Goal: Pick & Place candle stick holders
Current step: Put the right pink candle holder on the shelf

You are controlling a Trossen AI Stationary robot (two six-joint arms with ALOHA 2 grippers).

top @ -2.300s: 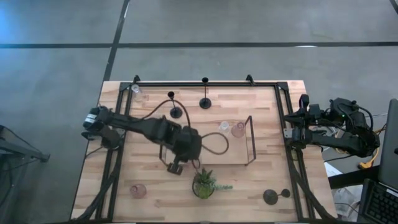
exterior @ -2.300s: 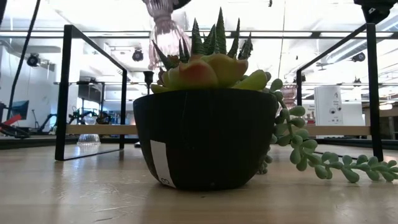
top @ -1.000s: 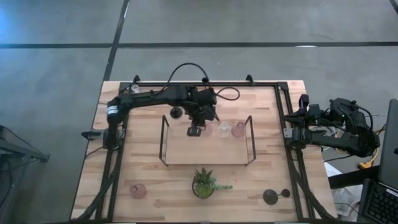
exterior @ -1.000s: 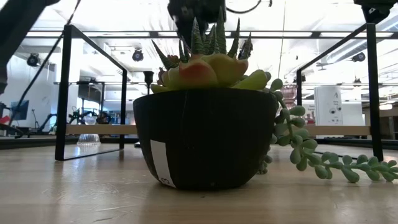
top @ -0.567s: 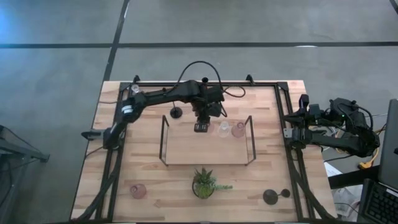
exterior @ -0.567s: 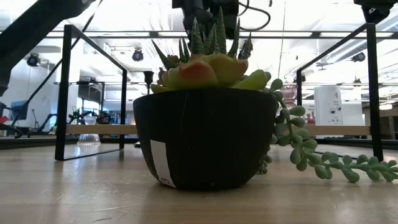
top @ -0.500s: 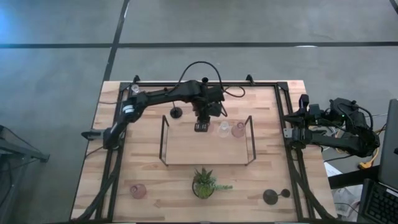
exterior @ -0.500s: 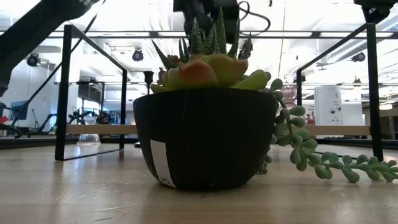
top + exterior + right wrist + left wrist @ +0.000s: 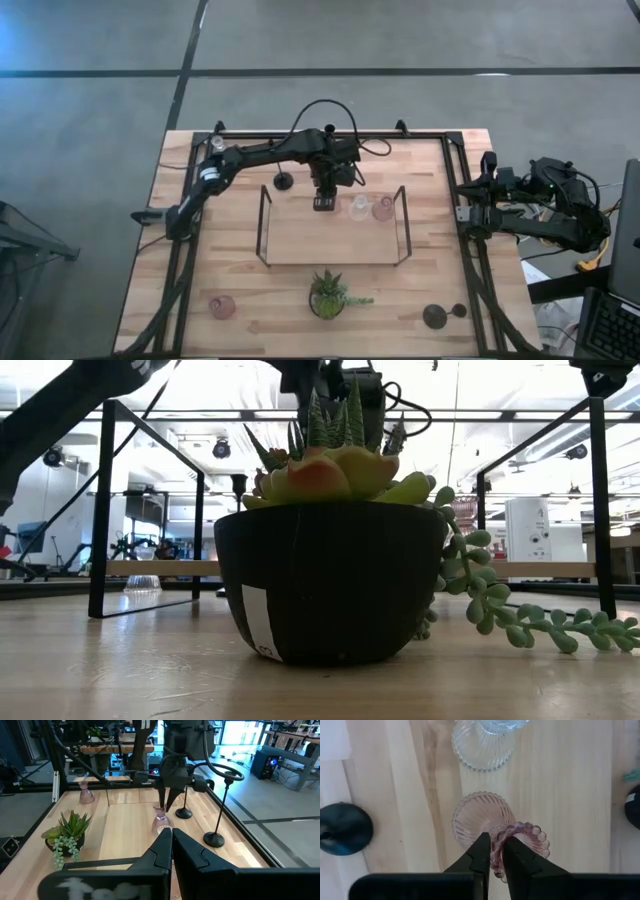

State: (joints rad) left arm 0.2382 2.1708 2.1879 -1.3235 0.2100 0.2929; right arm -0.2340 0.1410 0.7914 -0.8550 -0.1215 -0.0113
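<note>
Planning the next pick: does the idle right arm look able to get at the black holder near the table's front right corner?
Probably yes: the black holder stands in the open on that arm's side, and the shut right end effector has nothing between.

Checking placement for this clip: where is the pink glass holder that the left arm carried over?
In the high view the pink glass holder stands in the tray at its far edge, beside the clear holder, its rim pinched in the left gripper.

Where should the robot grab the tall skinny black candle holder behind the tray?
By its thin stem, midway up, coming in sideways from the left, away from the tray. The black candle holder stands upright, and its round base lies too flat to pinch. The left tool is over the tray, pinching the pink glass holder.
</note>
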